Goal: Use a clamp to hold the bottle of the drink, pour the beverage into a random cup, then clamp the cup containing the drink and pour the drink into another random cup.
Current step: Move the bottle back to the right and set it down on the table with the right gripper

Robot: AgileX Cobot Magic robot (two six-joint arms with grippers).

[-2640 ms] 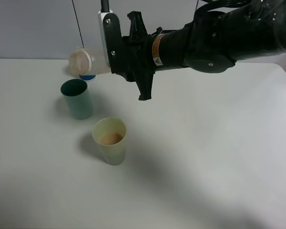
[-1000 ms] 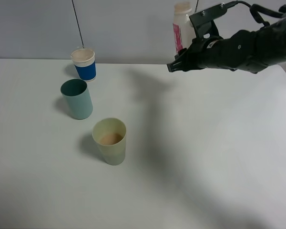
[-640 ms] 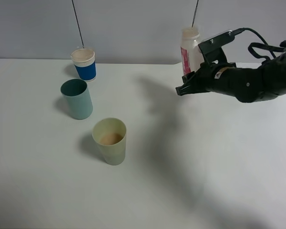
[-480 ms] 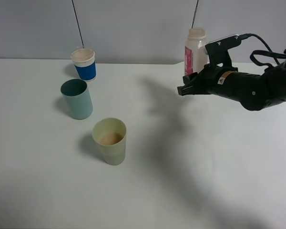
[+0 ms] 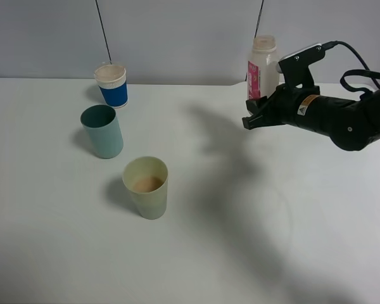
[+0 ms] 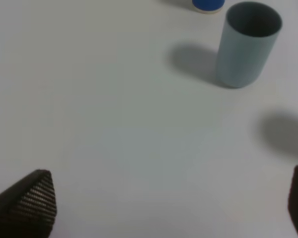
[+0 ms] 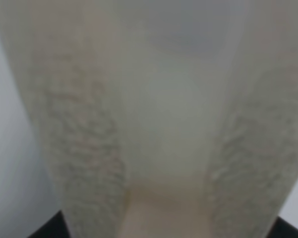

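Note:
My right gripper (image 5: 256, 113) is shut on the bottle of the drink (image 5: 263, 63) and holds it upright at the back right; the jaws hide the bottle's base. In the right wrist view the translucent bottle (image 7: 154, 124) fills the frame, with pale beverage (image 7: 161, 215) low inside it. The pale yellow-green cup (image 5: 147, 188) stands in the middle left, with peach-tan beverage (image 5: 147, 183) in its bottom. The teal cup (image 5: 102, 131) stands upright behind it and to the left. My left gripper (image 6: 164, 206) is open over bare table, with the teal cup (image 6: 248, 44) ahead of it.
A blue cup with a white rim (image 5: 112, 85) stands at the back left, behind the teal cup; its base (image 6: 207, 4) shows in the left wrist view. The white table (image 5: 253, 228) ends at a grey wall. Two thin dark rods hang at the back.
The right arm has swung the bottle from tipped above the cups to upright at the back right, and has lowered it. The cups have not moved.

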